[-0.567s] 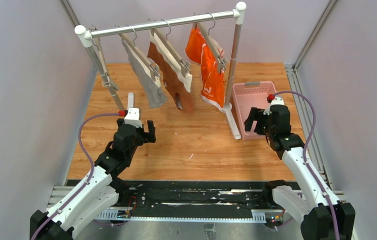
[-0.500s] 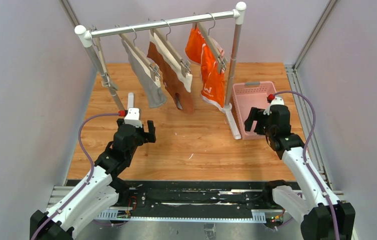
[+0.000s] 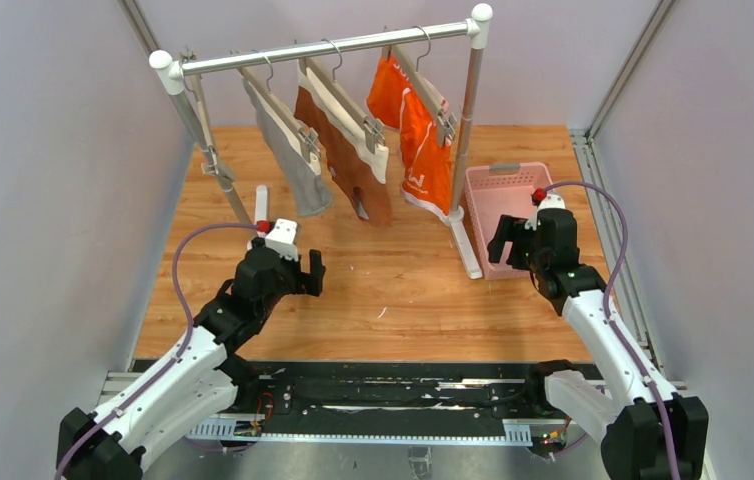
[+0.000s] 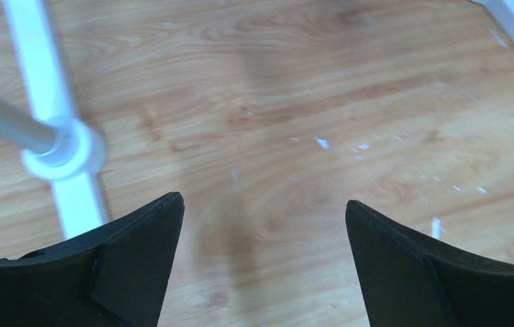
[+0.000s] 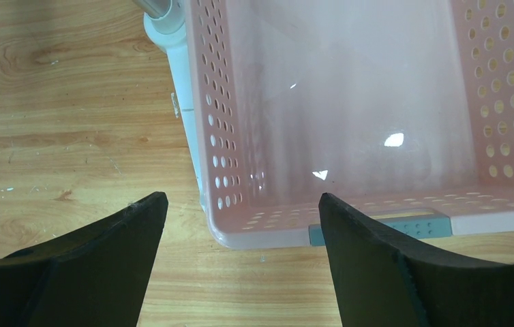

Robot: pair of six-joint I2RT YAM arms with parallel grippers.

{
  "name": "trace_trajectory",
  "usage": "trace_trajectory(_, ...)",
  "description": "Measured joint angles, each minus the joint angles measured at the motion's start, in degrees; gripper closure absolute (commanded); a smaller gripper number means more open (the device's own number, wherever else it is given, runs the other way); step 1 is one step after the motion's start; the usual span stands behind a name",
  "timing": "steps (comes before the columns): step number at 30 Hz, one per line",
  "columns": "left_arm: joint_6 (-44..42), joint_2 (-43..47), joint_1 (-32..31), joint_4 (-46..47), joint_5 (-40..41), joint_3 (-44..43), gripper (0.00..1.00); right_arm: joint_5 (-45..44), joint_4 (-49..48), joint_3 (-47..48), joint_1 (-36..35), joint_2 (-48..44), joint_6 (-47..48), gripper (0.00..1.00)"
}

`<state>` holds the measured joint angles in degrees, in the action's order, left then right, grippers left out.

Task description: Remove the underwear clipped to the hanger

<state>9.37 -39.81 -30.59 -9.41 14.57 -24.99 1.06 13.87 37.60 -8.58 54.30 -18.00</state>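
Evidently start: underwear point(image 3: 348, 165) all clipped to hangers point(image 3: 341, 98) on rail point(image 3: 323, 47), none freed. Left gripper point(image 3: 309, 272) jaws apart, empty, low before rail, poised to reach. Right gripper point(image 3: 509, 243) apart, empty, at basket point(image 3: 501, 180), likely drop spot.

I see grey briefs point(image 3: 289, 160), rust-brown briefs point(image 3: 358, 185) with cream waistband, orange briefs point(image 3: 423, 160) with white lettering, a pink perforated basket point(image 5: 220, 122), and a woodgrain table point(image 3: 403, 290).

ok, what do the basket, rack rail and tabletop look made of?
Basket: likely moulded plastic, pink and glossy; rows of holes in the walls, sharp light glints on the floor.
Rack rail: looks like metal tube; silvery sheen along its length.
Tabletop: wood or wood-look laminate; visible grain, semi-matt, scuffed with pale flecks.
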Motion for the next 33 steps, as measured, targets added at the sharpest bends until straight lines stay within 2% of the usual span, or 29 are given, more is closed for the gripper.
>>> trace_trajectory(2, -0.4, -0.3, -1.9, -1.6, -1.6, -1.3, 0.02, 0.2, -0.2, 0.0, 0.0, -0.1, 0.0, 0.16)
trace_trajectory(7, -1.8, 0.8, -11.8, -5.0, -2.8, -7.0, 0.02, 0.5, -0.6, 0.0, 0.0, -0.3, 0.0, 0.16)
trace_trajectory(18, -4.3, -5.5, -26.3, -14.8, -4.0, -31.6, 0.02, 0.5, -0.6, 0.0, 0.0, -0.5, 0.1, 0.16)
trace_trajectory(26, -5.5, -10.1, -28.2, -17.4, -6.7, -45.8, 0.02, 0.4, -0.5, 0.0, 0.0, -0.5, 0.7, 0.16)
trace_trajectory(33, -12.8, -13.4, -28.2, -14.6, -0.6, -57.7, 0.02, 0.5, -0.5, 0.0, 0.0, -0.6, 1.5, 0.18)
